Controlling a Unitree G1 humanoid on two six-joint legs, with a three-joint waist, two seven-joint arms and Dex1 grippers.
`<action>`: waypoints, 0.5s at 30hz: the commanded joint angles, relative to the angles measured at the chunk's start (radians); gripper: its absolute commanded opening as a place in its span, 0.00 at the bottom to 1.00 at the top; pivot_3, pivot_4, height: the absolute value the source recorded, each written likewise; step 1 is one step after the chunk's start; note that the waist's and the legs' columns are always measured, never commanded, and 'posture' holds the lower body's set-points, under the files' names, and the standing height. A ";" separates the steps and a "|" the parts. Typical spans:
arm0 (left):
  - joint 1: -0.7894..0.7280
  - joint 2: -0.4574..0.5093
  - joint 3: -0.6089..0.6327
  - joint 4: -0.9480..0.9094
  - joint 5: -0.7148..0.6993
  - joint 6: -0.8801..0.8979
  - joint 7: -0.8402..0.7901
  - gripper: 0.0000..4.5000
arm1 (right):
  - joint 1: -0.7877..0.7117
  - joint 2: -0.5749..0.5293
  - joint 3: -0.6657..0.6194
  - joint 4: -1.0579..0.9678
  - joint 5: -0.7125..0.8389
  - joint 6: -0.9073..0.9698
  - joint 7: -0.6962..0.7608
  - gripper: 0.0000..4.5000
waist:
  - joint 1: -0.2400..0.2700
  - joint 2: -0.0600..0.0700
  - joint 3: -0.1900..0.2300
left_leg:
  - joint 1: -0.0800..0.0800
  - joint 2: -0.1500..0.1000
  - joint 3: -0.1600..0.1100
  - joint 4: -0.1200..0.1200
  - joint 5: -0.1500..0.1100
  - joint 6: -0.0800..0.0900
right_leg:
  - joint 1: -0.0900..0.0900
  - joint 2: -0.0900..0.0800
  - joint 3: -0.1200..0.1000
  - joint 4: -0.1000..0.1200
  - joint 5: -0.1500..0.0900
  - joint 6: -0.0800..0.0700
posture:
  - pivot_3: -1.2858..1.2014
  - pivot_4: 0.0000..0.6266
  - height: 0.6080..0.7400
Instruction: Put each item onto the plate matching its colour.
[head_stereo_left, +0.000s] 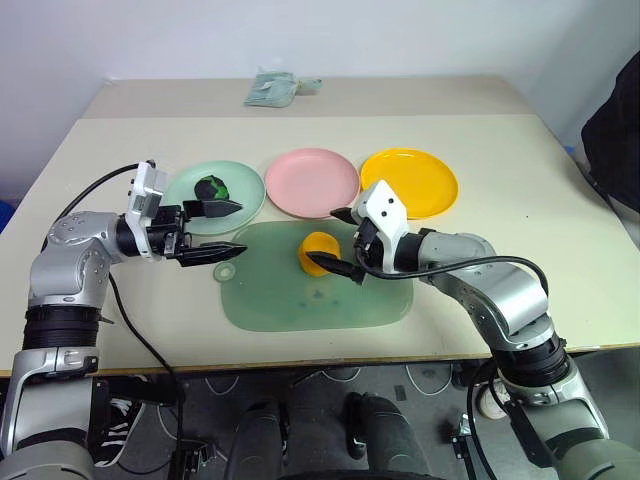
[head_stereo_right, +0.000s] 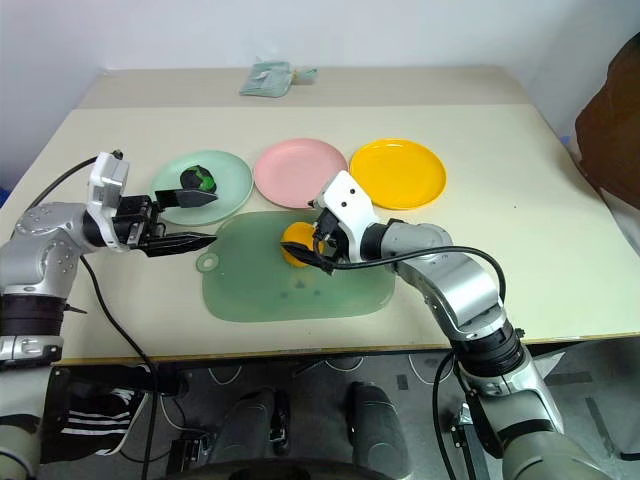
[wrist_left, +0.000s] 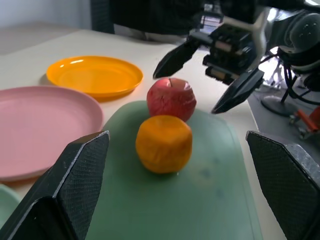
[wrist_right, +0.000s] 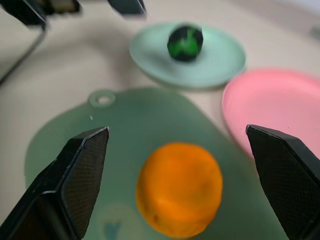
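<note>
My right pincer (head_stereo_left: 344, 243), wide open and empty, faces the orange fruit (wrist_right: 179, 202). Left pincer (head_stereo_left: 214, 232) hangs open, empty. Next I'd close on it for the yellow plate (head_stereo_left: 410, 181).

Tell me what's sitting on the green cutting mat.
On the cutting mat sit the orange fruit and, behind it, the red apple. In the head views the right gripper covers the apple.

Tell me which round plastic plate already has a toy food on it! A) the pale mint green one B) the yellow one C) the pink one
A: the dark green-and-black round toy food sits on the pale mint green round plastic plate, while the pink plate and the yellow plate are bare.
</note>
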 joint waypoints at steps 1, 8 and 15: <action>0.015 0.012 0.013 -0.065 -0.013 -0.004 0.006 0.99 | -0.057 0.005 0.048 0.033 -0.039 0.016 0.001 1.00 | -0.003 0.000 0.000 | 0.000 0.000 0.000 0.000 0.000 0.000 | 0.000 0.000 0.000 0.000 0.000 0.000 | 0.52 0.24 1.00; 0.042 -0.004 0.033 -0.103 -0.009 -0.035 0.065 0.99 | -0.076 0.042 0.079 0.137 -0.081 0.065 -0.027 1.00 | -0.003 0.000 0.000 | 0.000 0.000 0.000 0.000 0.000 0.000 | 0.000 0.000 0.000 0.000 0.000 0.000 | 0.52 0.24 1.00; 0.066 0.005 0.038 -0.109 -0.019 -0.055 0.069 0.99 | -0.074 0.060 0.098 0.156 -0.093 0.078 -0.014 1.00 | -0.004 0.000 0.000 | 0.000 0.000 0.000 0.000 0.000 0.000 | 0.000 0.000 0.000 0.000 0.000 0.000 | 0.52 0.24 1.00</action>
